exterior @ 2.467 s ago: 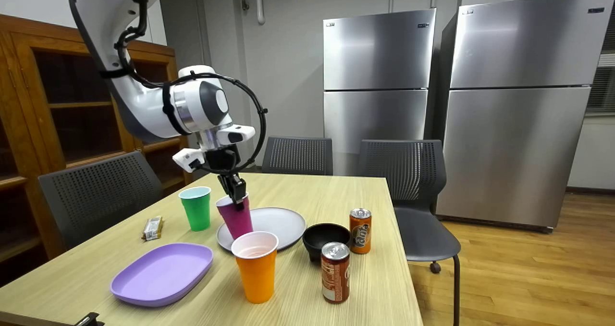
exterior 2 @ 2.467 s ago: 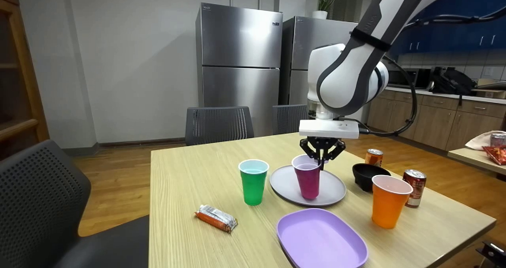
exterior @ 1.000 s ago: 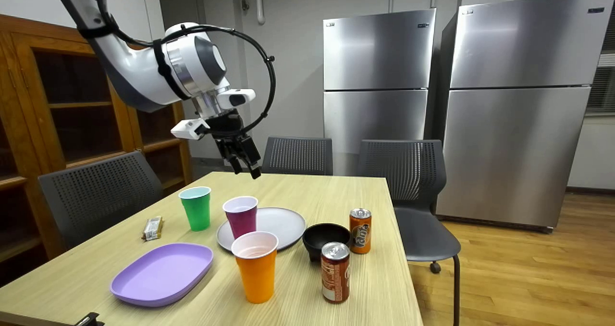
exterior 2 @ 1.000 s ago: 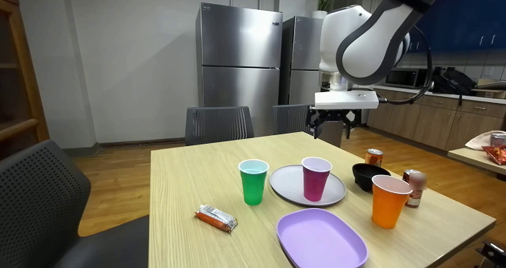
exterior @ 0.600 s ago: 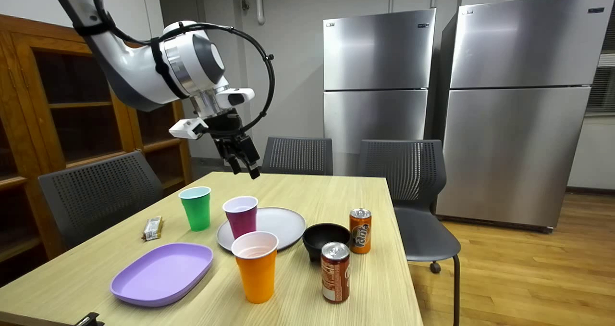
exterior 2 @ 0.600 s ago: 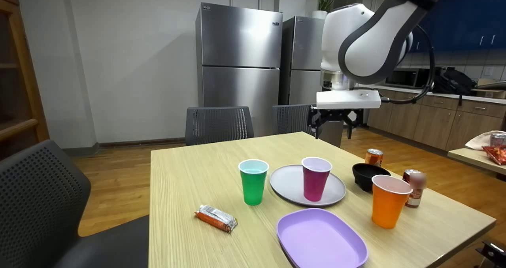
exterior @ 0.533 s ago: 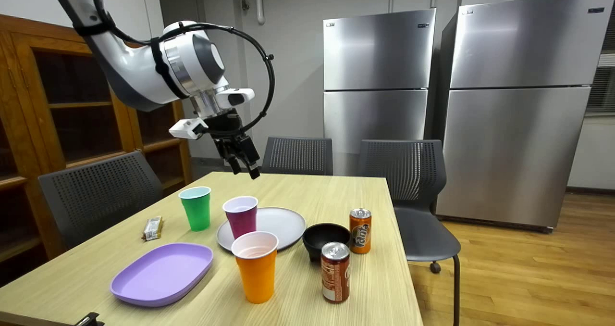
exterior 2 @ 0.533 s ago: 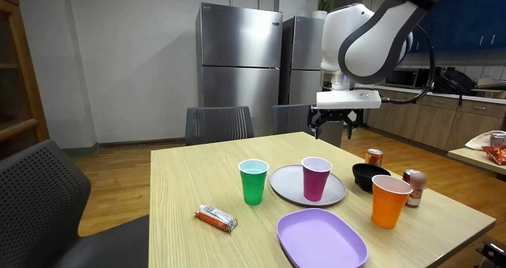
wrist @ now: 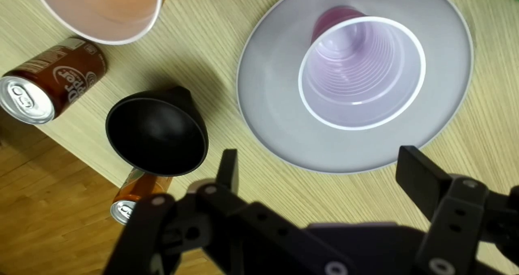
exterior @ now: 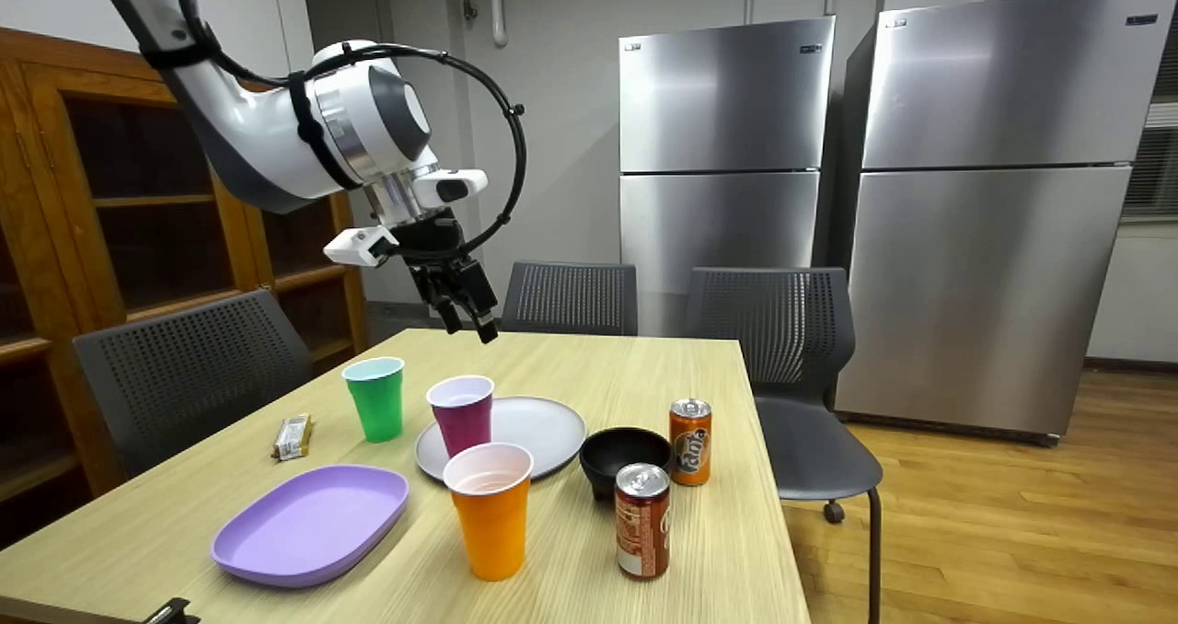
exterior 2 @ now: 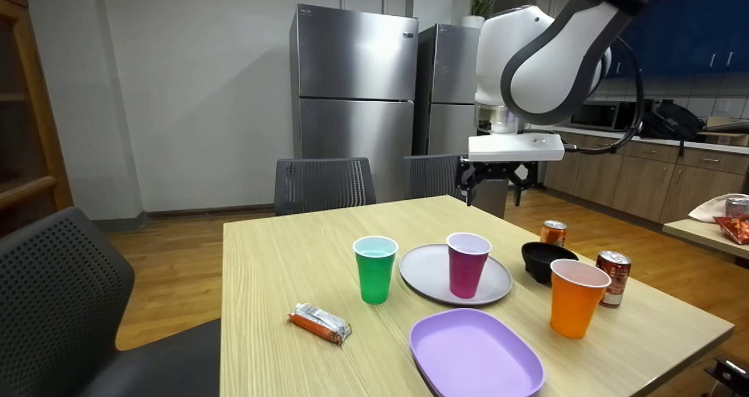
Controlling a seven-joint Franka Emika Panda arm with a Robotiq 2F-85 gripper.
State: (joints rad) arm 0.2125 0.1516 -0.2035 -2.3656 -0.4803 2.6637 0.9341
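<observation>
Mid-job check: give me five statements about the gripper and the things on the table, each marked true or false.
1. The gripper stands open with nothing between its jaws. True.
2. The magenta plastic cup lies on its side. False: it stands upright on the round gray plate.
3. The black bowl stands beside the Fanta can. True.
4. The lavender plate holds the wrapped bar. False: the bar lies on the table, apart from that plate.
5. The Dr Pepper can stands upright. True.
</observation>
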